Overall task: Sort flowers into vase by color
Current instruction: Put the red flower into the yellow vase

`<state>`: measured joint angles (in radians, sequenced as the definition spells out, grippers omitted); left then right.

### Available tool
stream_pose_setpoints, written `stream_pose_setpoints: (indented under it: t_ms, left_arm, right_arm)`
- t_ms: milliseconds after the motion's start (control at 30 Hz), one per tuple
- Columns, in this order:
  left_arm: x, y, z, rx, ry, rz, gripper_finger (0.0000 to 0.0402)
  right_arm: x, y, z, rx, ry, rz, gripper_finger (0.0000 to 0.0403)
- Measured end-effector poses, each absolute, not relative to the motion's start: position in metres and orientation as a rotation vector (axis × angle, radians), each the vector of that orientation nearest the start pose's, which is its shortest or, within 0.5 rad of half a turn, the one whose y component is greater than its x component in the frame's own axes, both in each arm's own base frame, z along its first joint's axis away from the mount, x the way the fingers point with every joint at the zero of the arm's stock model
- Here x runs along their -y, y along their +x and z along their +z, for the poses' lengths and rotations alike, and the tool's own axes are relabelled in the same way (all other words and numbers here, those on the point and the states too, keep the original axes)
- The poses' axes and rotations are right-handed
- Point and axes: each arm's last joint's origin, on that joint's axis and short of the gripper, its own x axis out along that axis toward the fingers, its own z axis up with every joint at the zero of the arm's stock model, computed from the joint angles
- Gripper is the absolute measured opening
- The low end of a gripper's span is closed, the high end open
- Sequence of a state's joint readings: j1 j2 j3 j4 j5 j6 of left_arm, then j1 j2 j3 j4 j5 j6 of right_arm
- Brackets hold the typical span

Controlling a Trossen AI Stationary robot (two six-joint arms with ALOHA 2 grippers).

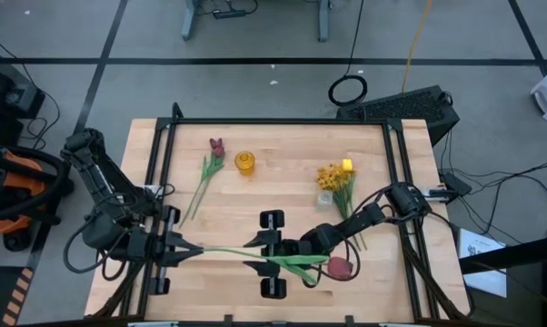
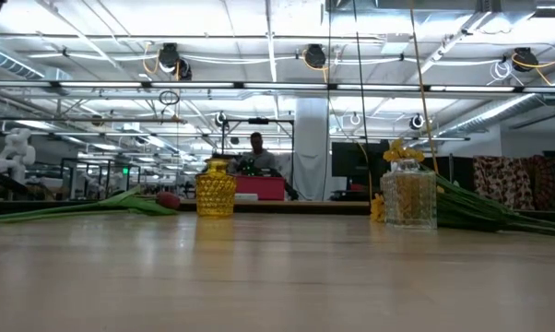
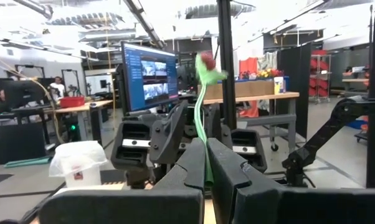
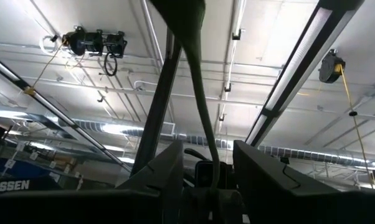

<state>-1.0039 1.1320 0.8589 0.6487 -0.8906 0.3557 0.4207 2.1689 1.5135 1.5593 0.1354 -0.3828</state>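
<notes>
A dark-red tulip (image 1: 340, 268) on a long green stem (image 1: 228, 252) stretches along the table's near side between both grippers. My left gripper (image 1: 184, 251) (image 3: 205, 174) is shut on its stem end. My right gripper (image 1: 272, 254) (image 4: 206, 168) is open. Its fingers (image 1: 272, 220) stand on either side of the stem near the leaves (image 1: 296, 264), with a gap on each side. A second red tulip (image 1: 216, 145) (image 2: 167, 199) lies flat on the table beside an amber vase (image 1: 244, 163) (image 2: 215, 189). Yellow flowers (image 1: 333, 174) (image 2: 402, 149) lean their heads on a clear vase (image 1: 325, 197) (image 2: 408, 195). My left gripper pinches the tulip's bare stem end (image 3: 205, 163) between its two fingers. It comes level from the table's left, with the fingers lying along the stem. The stem runs on toward the table's right, through the open right fingers, to the red head (image 3: 206, 62).
The yellow flowers' green stems (image 2: 499, 212) slant from the clear vase down to the table's right part, under my right arm (image 1: 373, 216). A black frame rail (image 1: 160, 173) runs along the table's left and right sides. People sit in the room beyond (image 2: 256, 148).
</notes>
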Motion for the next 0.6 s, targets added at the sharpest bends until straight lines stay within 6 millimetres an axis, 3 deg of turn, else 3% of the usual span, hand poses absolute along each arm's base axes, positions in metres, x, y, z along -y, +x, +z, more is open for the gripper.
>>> stream_pose_setpoints:
  t_ms: [367, 600]
  left_arm:
    - [0.1906, 0.1481, 0.3644, 0.224, 0.058, -0.070, 0.0006]
    - [0.1912, 0.1486, 0.3620, 0.206, 0.061, -0.071, 0.0006]
  right_arm:
    - [-0.1840, 0.4200, 0.2962, 0.916, -0.134, 0.085, 0.0121]
    - [-0.1841, 0.4199, 0.2963, 0.919, -0.139, 0.088, 0.0025]
